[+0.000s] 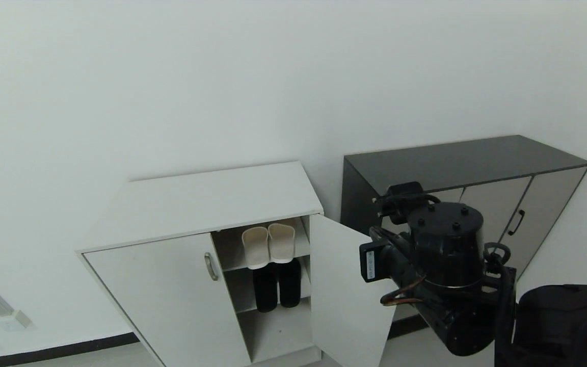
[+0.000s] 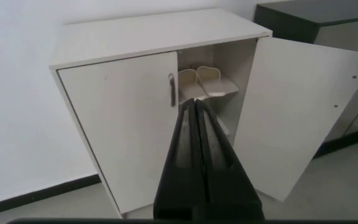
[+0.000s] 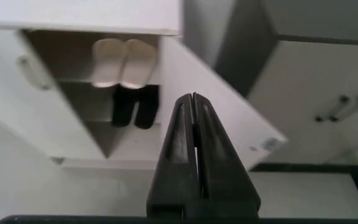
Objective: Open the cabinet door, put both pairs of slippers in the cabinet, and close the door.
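- Our left gripper (image 2: 195, 102) is pinched tight. Its two fingers press together, and it holds nothing.
- Our right gripper (image 3: 194, 98) is pinched too, with just a thin crack between its fingers. It holds nothing.
- The white cabinet (image 1: 207, 199) stands out in front of both grippers, well apart from them. Neither gripper touches it.
- The cabinet's right door (image 1: 344, 290) is swung open toward us. It is the part of the cabinet nearest the right gripper.
- The left door (image 1: 166, 300) is shut flat. Its small metal handle (image 1: 211, 266) sits by the inner edge, straight ahead of the left gripper.
- The cream slippers (image 1: 269, 244) lie side by side on the top shelf inside, out past the tips of both grippers.
- The black slippers (image 1: 277, 285) sit side by side on the shelf just under the cream pair, also well apart from both grippers. We cannot tell if they lie flat or lean.
- A dark cabinet (image 1: 456, 160) stands just beside the white one, on the right gripper's side. Its doors are shut.
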Motion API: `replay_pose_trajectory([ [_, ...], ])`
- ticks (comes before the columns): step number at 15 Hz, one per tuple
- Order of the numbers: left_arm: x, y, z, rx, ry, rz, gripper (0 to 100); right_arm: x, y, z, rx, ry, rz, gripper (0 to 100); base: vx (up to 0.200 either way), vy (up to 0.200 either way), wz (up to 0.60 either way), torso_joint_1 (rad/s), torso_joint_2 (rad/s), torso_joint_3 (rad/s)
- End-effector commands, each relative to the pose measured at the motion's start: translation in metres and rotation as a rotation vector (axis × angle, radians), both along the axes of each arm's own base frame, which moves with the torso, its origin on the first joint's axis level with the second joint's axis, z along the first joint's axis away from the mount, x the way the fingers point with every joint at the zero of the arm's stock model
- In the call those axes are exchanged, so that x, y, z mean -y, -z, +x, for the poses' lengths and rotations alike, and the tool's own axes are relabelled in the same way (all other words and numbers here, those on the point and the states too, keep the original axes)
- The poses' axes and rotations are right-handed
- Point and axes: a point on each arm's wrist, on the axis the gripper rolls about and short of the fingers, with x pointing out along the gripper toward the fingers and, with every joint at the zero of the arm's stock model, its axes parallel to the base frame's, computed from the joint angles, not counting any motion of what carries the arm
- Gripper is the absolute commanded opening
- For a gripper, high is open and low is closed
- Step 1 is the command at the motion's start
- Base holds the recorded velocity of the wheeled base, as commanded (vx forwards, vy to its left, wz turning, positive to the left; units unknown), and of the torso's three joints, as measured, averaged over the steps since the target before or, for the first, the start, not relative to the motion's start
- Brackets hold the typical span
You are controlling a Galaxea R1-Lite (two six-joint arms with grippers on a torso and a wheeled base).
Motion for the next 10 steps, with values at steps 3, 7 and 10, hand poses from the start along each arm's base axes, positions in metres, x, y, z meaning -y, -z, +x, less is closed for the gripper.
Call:
replay_pose_trajectory([
  [3, 0.000, 0.000, 0.000, 0.000, 0.000, 0.000, 0, 0.012, -0.001, 0.028, -0.004, 0.045, 0.003, 0, 0.000, 0.000, 0.00, 0.000, 0.00, 0.000],
  [7, 0.000, 0.000, 0.000, 0.001, 0.000, 0.000, 0, 0.020, -0.007, 0.050, -0.040, 0.098, -0.009, 0, -0.200, 0.000, 0.00, 0.001, 0.00, -0.002],
  [10, 0.000, 0.000, 0.000, 0.000, -0.001, 0.000, 0, 0.021, -0.001, 0.064, -0.049, 0.128, -0.007, 0, -0.200, 0.000, 0.00, 0.001, 0.01, -0.002],
])
